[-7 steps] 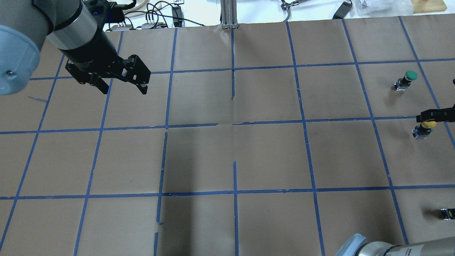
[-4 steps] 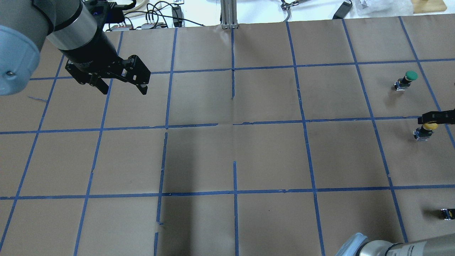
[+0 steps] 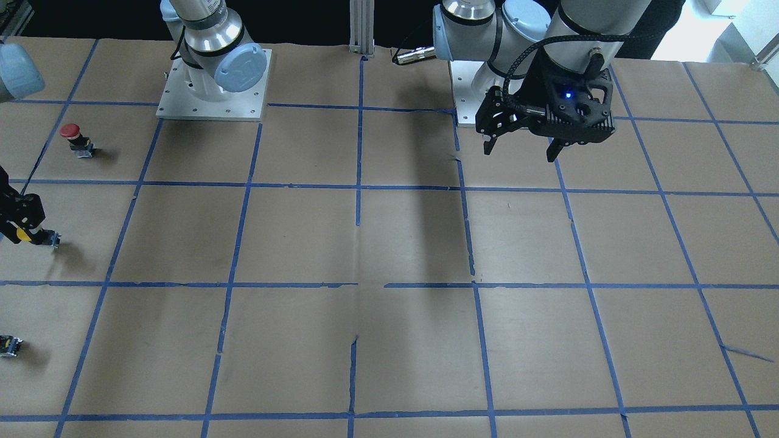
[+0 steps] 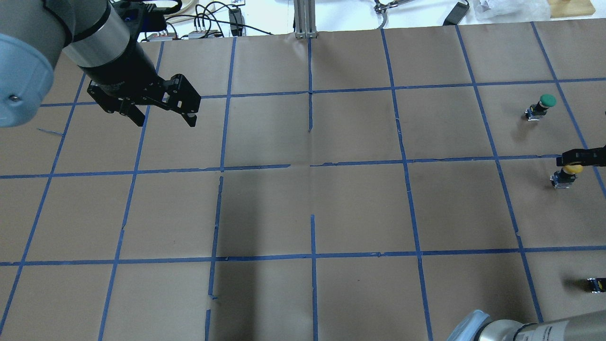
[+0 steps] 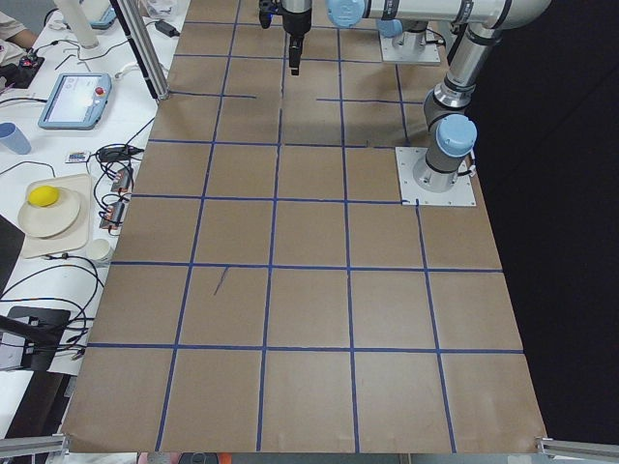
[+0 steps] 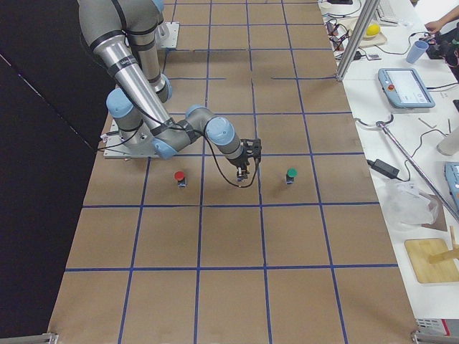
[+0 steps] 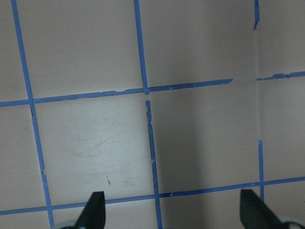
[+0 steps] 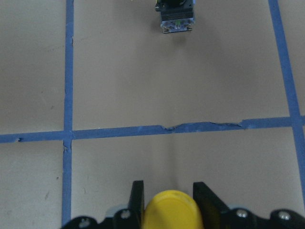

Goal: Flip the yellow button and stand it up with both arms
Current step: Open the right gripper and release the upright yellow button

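The yellow button (image 4: 566, 174) sits at the table's far right, its cap (image 8: 171, 210) clamped between my right gripper's fingers. It tilts, with its black-grey base (image 3: 51, 240) low by the paper; I cannot tell whether it touches. My right gripper (image 4: 575, 161) reaches in from the right edge and also shows in the front view (image 3: 21, 228) and right side view (image 6: 247, 156). My left gripper (image 4: 165, 121) is open and empty, hovering above the far left of the table (image 3: 521, 152); its fingertips (image 7: 93, 210) frame bare paper.
A green-capped button (image 4: 542, 106) stands beyond the yellow one. A red-capped button (image 3: 74, 139) stands nearer the robot's base. Its black base shows at the right edge of the top view. Another button's base (image 8: 175, 19) shows ahead of the right gripper.
My right gripper has held practically still with the yellow button in it. The left arm has not moved.
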Motion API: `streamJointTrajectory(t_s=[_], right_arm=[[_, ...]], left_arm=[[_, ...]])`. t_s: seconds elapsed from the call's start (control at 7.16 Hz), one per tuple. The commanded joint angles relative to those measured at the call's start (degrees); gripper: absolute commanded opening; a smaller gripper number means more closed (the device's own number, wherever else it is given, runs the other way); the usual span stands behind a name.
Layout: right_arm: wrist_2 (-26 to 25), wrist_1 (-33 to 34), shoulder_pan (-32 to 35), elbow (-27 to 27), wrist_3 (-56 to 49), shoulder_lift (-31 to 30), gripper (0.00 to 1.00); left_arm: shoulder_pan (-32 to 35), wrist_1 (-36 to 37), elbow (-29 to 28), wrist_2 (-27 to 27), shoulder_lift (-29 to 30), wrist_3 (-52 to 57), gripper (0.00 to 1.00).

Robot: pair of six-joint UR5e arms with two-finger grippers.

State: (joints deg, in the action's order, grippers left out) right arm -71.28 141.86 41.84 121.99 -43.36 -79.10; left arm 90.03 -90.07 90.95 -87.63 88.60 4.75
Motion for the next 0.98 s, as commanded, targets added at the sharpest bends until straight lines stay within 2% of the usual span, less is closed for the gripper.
streamJointTrajectory(t_s=[0.0,0.42,0.56,0.7,0.84], right_arm=[[0.00,0.00,0.00,-0.09,-0.05,0.53,0.26],[-0.18,0.00,-0.09,0.00,-0.05,0.62,0.37],[-0.18,0.00,-0.18,0.00,-0.14,0.62,0.45],[-0.27,0.08,-0.18,0.00,-0.05,0.62,0.64],[-0.35,0.00,-0.18,0.00,-0.05,0.62,0.70]], left_arm=[[-0.03,-0.02,0.01,0.00,0.00,0.00,1.00],[-0.03,-0.02,0.01,0.00,0.00,0.00,1.00],[-0.03,-0.02,-0.07,-0.09,-0.09,0.00,1.00],[0.06,-0.11,-0.07,0.00,-0.09,0.00,1.00],[-0.03,-0.02,-0.07,0.00,-0.09,0.00,1.00]])
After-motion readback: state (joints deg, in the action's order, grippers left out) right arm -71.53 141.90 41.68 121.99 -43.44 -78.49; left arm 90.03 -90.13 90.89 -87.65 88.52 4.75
